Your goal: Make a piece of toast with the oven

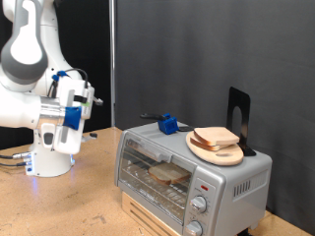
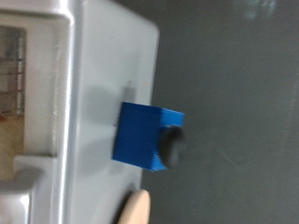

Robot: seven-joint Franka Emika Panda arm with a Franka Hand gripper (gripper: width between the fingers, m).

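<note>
The silver oven (image 1: 187, 177) stands at the exterior view's lower right, and its glass door looks closed. Behind the glass, a piece of toast (image 1: 169, 174) lies on the wire rack. Two more slices rest on a round light-wood board (image 1: 219, 149) on the oven's roof. My gripper (image 1: 87, 98) hangs in the air at the exterior view's left, well away from the oven, with nothing in it. The wrist view shows the oven's grey top (image 2: 103, 75) and the board's edge (image 2: 136, 207), but no fingers.
A small blue block (image 1: 169, 124) (image 2: 146, 137) with a black handle sits on the oven's roof. A black upright stand (image 1: 239, 113) rises behind the board. Two round knobs (image 1: 200, 205) are on the oven's front. A dark curtain backs the wooden table (image 1: 59, 202).
</note>
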